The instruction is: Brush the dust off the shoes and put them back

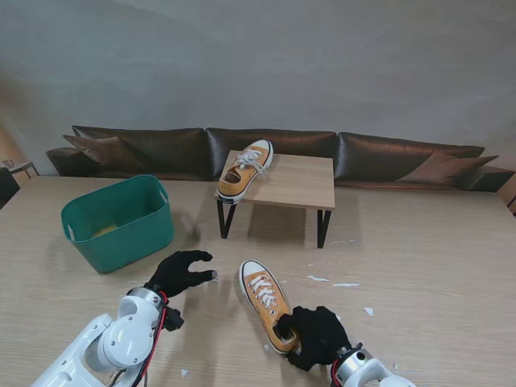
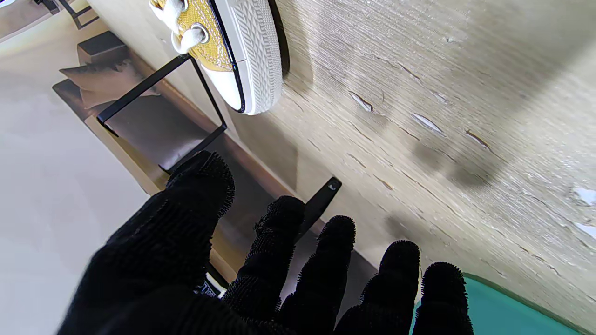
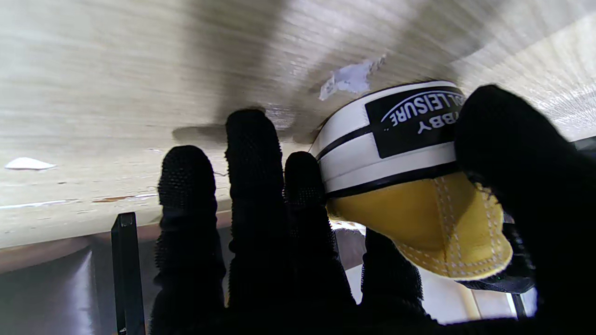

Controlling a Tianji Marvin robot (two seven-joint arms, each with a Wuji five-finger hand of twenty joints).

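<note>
A green tub (image 1: 118, 222) was noted on the table (image 1: 427, 266) at the left, with something yellowish lying in it that could not be made out. A second yellow shoe (image 1: 245, 168) was seen on the small wooden stand (image 1: 294, 182) farther off, torn white scraps (image 1: 347, 285) were scattered over the table, and the left hand (image 1: 179, 273) was held spread and empty beside the tub. The near yellow shoe (image 1: 267, 303) lay on the table with its heel pinched between thumb and fingers of the right hand (image 1: 316, 337); "LEISURE" was read on its black heel label (image 3: 414, 117).
</note>
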